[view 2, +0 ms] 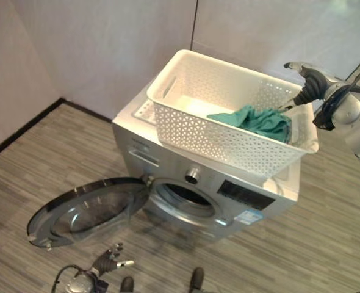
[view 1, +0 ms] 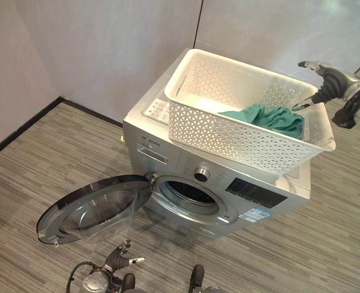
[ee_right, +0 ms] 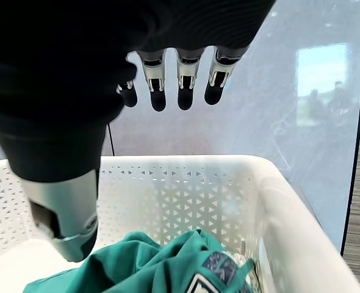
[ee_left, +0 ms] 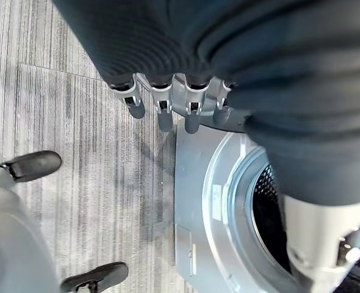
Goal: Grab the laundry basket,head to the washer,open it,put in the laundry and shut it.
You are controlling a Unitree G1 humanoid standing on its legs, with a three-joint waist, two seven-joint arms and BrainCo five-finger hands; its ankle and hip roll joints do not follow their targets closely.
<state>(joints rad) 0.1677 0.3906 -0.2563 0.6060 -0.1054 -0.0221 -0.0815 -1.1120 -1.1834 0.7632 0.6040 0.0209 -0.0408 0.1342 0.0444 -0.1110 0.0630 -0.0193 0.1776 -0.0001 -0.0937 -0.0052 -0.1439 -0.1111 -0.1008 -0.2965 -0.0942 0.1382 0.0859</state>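
A white lattice laundry basket [view 1: 229,131] stands on top of the silver washer [view 1: 168,149]. Green laundry [view 1: 271,117] lies bunched in the basket's right end. The washer's round door [view 1: 91,207] hangs wide open to the left, and the dark drum [view 1: 189,192] shows behind it. My right hand [view 1: 322,82] hovers open just above the basket's right rim, over the laundry [ee_right: 162,262], holding nothing. Well above the floor in front of the open door, my left hand [view 1: 120,259] hangs open and idle.
Grey partition walls [view 1: 107,55] stand close behind and to the left of the washer. Striped grey flooring [view 1: 46,159] stretches in front and to both sides. The open door juts out over the floor on the left.
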